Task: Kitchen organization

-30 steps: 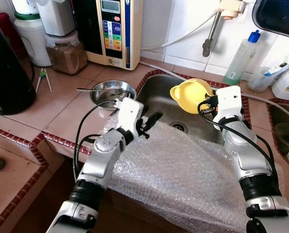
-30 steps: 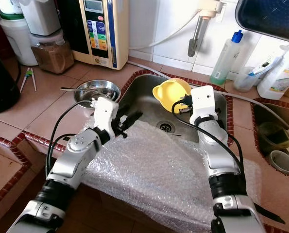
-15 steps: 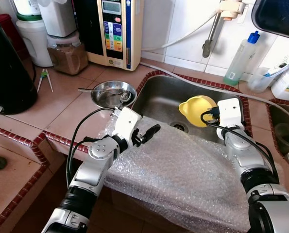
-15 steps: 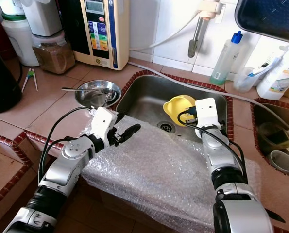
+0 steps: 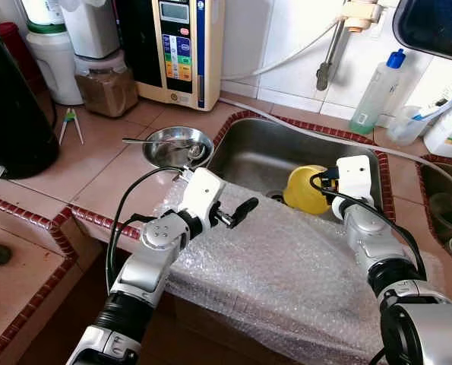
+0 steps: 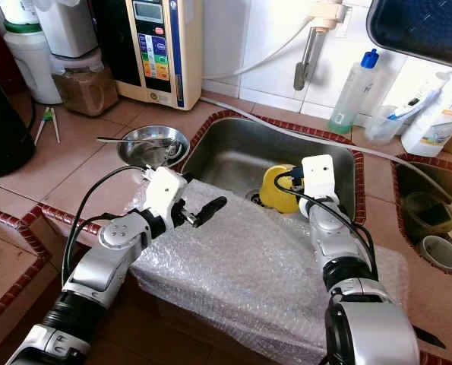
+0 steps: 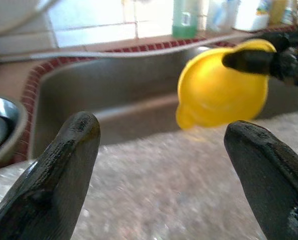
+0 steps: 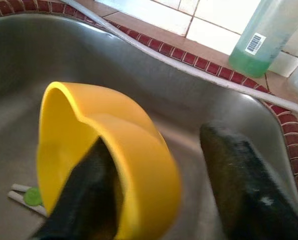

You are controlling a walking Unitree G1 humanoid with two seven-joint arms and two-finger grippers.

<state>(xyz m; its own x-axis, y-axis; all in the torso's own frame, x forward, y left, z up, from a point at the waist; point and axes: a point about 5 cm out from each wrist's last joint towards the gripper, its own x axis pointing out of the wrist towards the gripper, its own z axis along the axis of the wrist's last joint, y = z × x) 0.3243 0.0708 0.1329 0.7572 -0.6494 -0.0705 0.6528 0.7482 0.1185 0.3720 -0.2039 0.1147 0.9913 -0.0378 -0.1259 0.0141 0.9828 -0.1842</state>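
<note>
A yellow bowl (image 5: 305, 190) stands tipped on its side low in the steel sink (image 5: 252, 152), near the drain. My right gripper (image 8: 156, 140) is at the bowl and stands open. One finger (image 8: 88, 190) is inside the bowl, and the other (image 8: 239, 185) is outside with a gap to the wall. My left gripper (image 5: 237, 211) hovers open and empty over the bubble wrap sheet (image 5: 286, 266), its tips pointing toward the yellow bowl (image 7: 221, 85).
A steel bowl (image 5: 176, 146) with a spoon sits on the tiled counter left of the sink. A water appliance (image 5: 176, 46), jars and a black kettle (image 5: 9, 114) stand at the back left. A soap bottle (image 5: 377, 87) and faucet (image 5: 332, 53) are behind the sink.
My right gripper has brought the yellow bowl down from above the sink's rim into the basin. The left gripper has shifted slightly right over the bubble wrap.
</note>
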